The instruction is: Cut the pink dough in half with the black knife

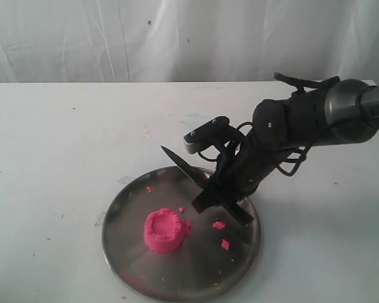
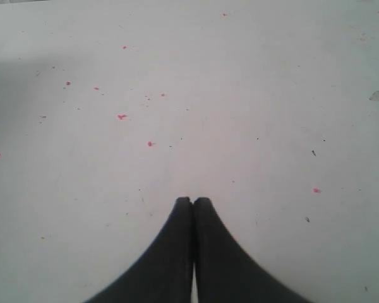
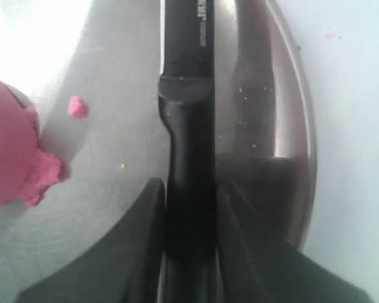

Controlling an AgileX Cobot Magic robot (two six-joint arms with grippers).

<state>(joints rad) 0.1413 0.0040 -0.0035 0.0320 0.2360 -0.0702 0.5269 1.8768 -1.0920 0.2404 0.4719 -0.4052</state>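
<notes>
Right gripper (image 3: 189,208): pinching the black knife (image 3: 188,132) by its handle, one finger on each side, pressed tight against it in the right wrist view.
Knife blade: runs forward from the right gripper's fingers; in the exterior view the black knife (image 1: 188,169) slopes up and away from the claw, tip off the plate's far rim, handle end low by the claw.
Knife contact: blade is clear of the dough, not touching it.
Pink dough (image 1: 165,230): one whole round lump with a dented top, uncut, sitting on the steel plate (image 1: 132,259), to the side of and a little ahead of the right gripper (image 1: 222,192), near but apart.
Dough in the right wrist view: pink dough (image 3: 12,151) shows at the edge of the frame, beside the knife handle, with a gap of bare plate between.
Crumbs: a small pink bit (image 3: 77,106) lies between the dough and the knife; more pink crumbs (image 1: 220,225) sit on the plate just below the claw.
Steel plate (image 3: 290,126): its rim curves just beside the right claw's outer finger.
Left gripper (image 2: 193,203): fingers pressed together, nothing between them, hanging over the white table (image 2: 240,95).
Table near the left gripper: scattered pink specks (image 2: 121,117) ahead of the fingertips.
</notes>
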